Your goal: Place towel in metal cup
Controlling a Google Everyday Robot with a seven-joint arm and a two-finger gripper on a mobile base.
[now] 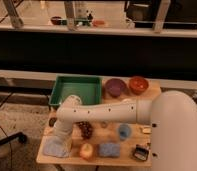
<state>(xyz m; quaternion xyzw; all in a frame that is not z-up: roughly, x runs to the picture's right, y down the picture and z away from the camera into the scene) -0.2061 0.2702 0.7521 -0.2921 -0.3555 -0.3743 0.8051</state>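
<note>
Down at the 8 o'clock corner of the wooden tabletop (127, 153) lies the towel (51, 149), a rumpled pale blue-grey cloth, and the claw (60, 142) is lowered right over it at the end of the white arm (112, 114), which stretches across the tabletop from the 4 o'clock side and bends downward at its wrist. The claw's jaws are spread wide, with nothing lifted in them; whether the tips touch the cloth cannot be told. The metal cup (139, 152), silver with a dark inside, sits near the 4 o'clock corner, well apart from the towel. Between them along the front edge are a yellow-orange fruit (86, 150) at 7 o'clock and a blue sponge (110, 149) at 6 o'clock. Dark grapes (85, 130) lie just beside the wrist, and a blue cup (124, 131) stands toward 3 o'clock. At the back sit a green tray (56, 90) at 11 o'clock, a purple bowl (114, 87) at 12 and an orange bowl (138, 84) at 1 o'clock.
</note>
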